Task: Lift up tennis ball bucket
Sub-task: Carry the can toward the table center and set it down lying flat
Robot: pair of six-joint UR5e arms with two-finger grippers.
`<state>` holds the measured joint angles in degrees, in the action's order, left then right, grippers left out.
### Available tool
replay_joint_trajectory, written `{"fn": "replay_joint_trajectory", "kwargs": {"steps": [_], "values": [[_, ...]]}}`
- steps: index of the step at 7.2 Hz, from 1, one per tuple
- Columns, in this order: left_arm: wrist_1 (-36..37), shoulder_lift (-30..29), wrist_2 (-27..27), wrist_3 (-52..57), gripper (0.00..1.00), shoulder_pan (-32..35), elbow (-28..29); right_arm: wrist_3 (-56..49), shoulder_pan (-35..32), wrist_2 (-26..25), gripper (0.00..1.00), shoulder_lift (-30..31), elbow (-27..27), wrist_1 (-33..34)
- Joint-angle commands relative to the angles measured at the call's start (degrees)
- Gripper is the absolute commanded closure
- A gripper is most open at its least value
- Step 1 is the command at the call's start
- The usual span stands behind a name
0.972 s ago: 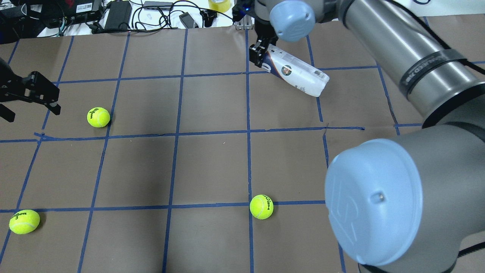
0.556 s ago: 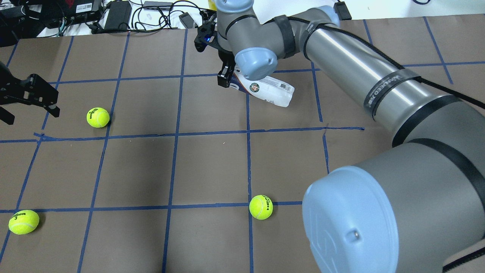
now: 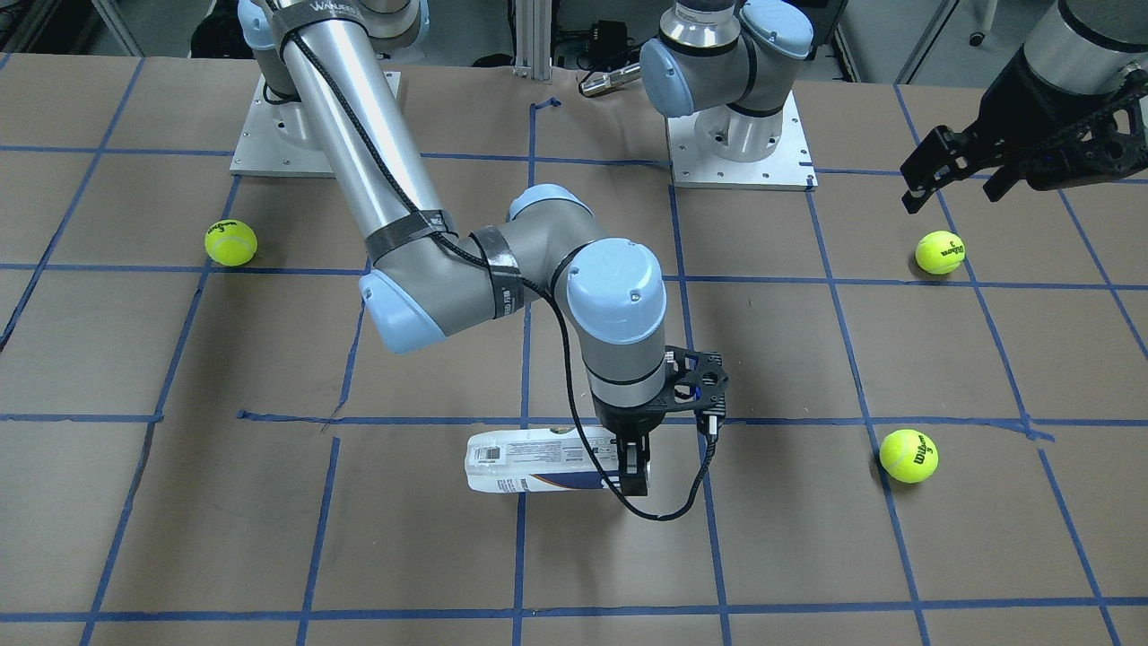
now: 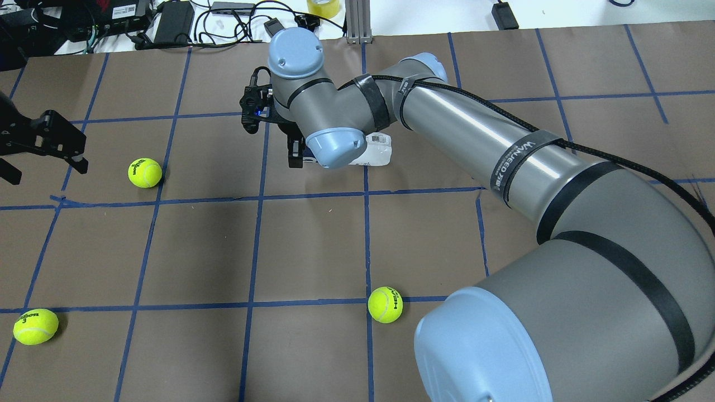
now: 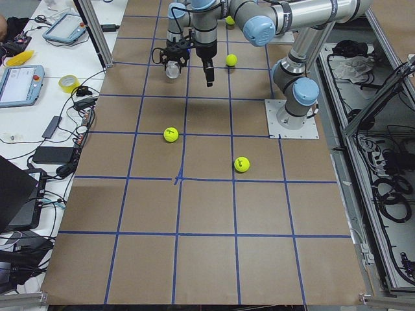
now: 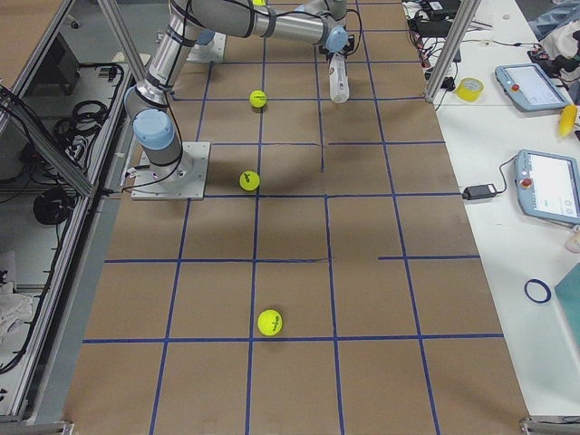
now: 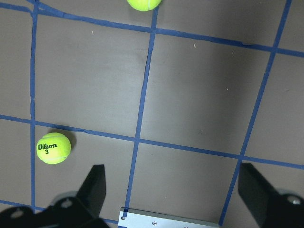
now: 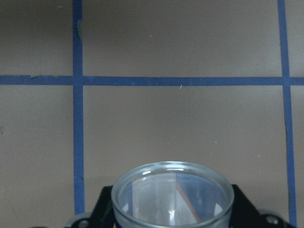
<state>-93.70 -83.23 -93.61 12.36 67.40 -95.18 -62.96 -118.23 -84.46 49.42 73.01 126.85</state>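
Note:
The tennis ball bucket is a clear can with a white and navy label and a barcode. My right gripper is shut on one end of it and holds it sideways over the middle of the table. In the overhead view the wrist hides most of the can and the right gripper. The right wrist view shows its round open rim between the fingers. My left gripper is open and empty at the left edge, and it also shows in the left wrist view.
Five loose tennis balls lie on the brown paper: one near the left gripper, one at the near left, one near the middle front, two farther right. Cables and power bricks line the far edge.
My right arm has swung the can from the far right of centre leftward and nearer, and the can has turned more level. The left gripper and the balls have stayed put.

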Motion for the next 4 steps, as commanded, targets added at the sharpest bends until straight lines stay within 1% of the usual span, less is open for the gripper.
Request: {"fn": "replay_joint_trajectory", "kwargs": {"steps": [1, 2, 3, 4], "values": [[-0.08, -0.01, 0.09, 0.04, 0.00, 0.01, 0.00, -4.01, -0.16, -0.53, 0.50, -0.29, 0.38, 0.24], [-0.08, -0.09, 0.18, 0.04, 0.00, -0.07, 0.00, -3.93, -0.16, -1.22, 0.49, -1.16, 0.12, 0.42], [0.01, -0.27, 0.61, -0.05, 0.00, -0.07, 0.09, -3.84, -0.08, -1.67, 0.42, -1.43, 0.38, 0.33], [0.10, -0.27, 0.62, -0.05, 0.00, -0.07, 0.09, -3.84, -0.08, -1.06, 0.19, -1.78, 0.47, 0.07]]}}
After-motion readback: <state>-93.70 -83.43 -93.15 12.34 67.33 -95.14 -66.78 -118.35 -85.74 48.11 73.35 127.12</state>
